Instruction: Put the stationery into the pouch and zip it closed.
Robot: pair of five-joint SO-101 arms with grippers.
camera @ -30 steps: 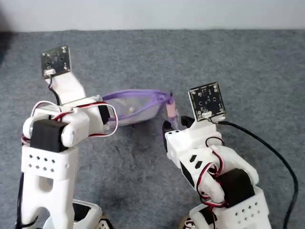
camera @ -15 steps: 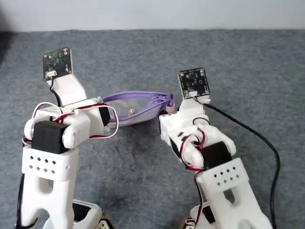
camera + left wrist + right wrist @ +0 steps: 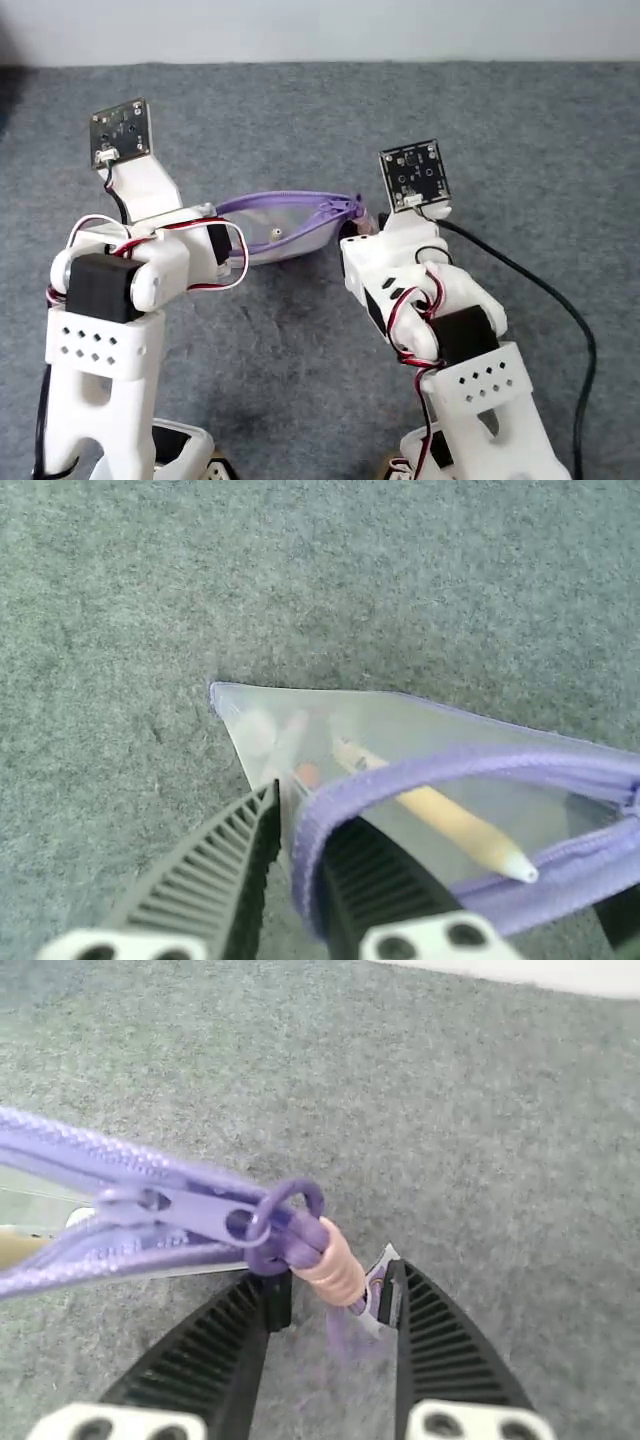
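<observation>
Purple-trimmed clear pouch (image 3: 285, 238) is held above grey mat (image 3: 520, 120), pencil (image 3: 440, 815) inside, zip open. My left pincer (image 3: 295, 830) clamps its rim. My right pincer (image 3: 330, 1295) gapes astride the pink zipper pull (image 3: 335, 1260). Zipping stage, I judge. Next: pinch the pull, draw leftward.

There is 1 clear, purple-trimmed pouch (image 3: 285, 228). At it stand 2 white arms, the left arm (image 3: 110, 300) at 1 end and the right arm (image 3: 440, 330) at the other, with 2 grippers between them, the left gripper (image 3: 298, 815) and the right gripper (image 3: 335, 1280), and 2 square camera boards (image 3: 120, 130) (image 3: 413, 175). Inside the pouch lies 1 yellow pencil (image 3: 440, 820) beside paler pieces too blurred to count; its zip carries 1 purple pull (image 3: 190, 1208) and 1 pink bead (image 3: 335, 1265), and 1 black cable (image 3: 540, 290) trails away from the pouch.
</observation>
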